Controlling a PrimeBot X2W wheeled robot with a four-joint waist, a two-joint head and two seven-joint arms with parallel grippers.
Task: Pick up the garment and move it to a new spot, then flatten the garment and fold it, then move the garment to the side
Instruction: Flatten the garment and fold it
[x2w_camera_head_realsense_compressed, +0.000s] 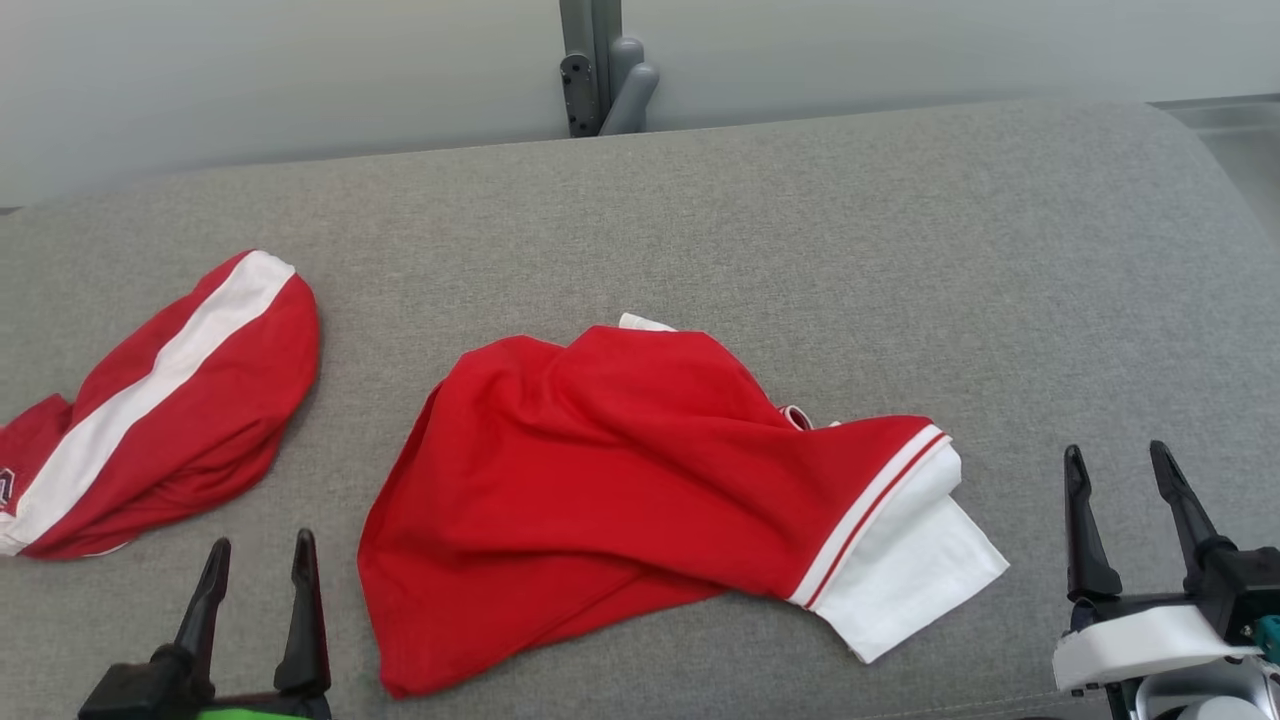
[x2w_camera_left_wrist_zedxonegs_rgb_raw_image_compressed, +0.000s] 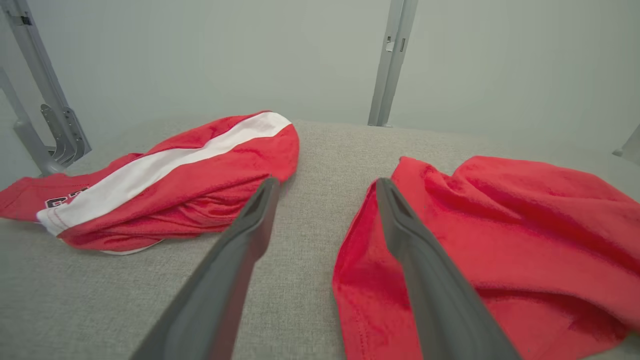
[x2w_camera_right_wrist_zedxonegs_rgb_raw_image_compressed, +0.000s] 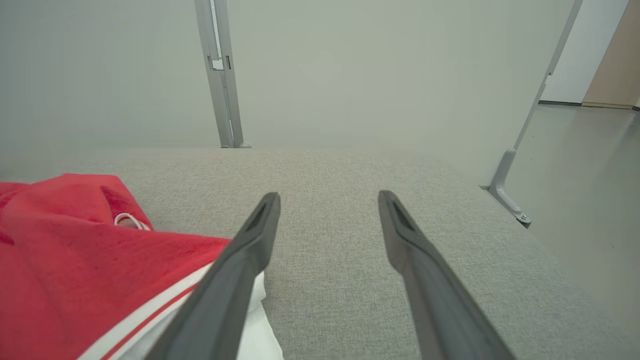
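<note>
The garment (x2w_camera_head_realsense_compressed: 620, 470) is a red shirt with a white, red-striped sleeve end, lying crumpled in the middle of the grey cushioned surface (x2w_camera_head_realsense_compressed: 800, 230). In the left wrist view the garment (x2w_camera_left_wrist_zedxonegs_rgb_raw_image_compressed: 500, 240) spreads to the right, and in the right wrist view the garment (x2w_camera_right_wrist_zedxonegs_rgb_raw_image_compressed: 75, 260) lies at the lower left. My left gripper (x2w_camera_head_realsense_compressed: 260, 550) (x2w_camera_left_wrist_zedxonegs_rgb_raw_image_compressed: 325, 185) hangs open at the near edge, just left of the shirt's lower corner, with nothing between its fingers. At the near right, my right gripper (x2w_camera_head_realsense_compressed: 1115, 455) (x2w_camera_right_wrist_zedxonegs_rgb_raw_image_compressed: 327, 197) is open too, just right of the white sleeve and apart from it.
A second red garment with a wide white stripe (x2w_camera_head_realsense_compressed: 160, 400) (x2w_camera_left_wrist_zedxonegs_rgb_raw_image_compressed: 165, 180) lies bunched at the left of the surface. A grey metal post and bracket (x2w_camera_head_realsense_compressed: 600, 70) stand behind the far edge against a pale wall. The surface's right end curves off to bare floor (x2w_camera_right_wrist_zedxonegs_rgb_raw_image_compressed: 590, 210).
</note>
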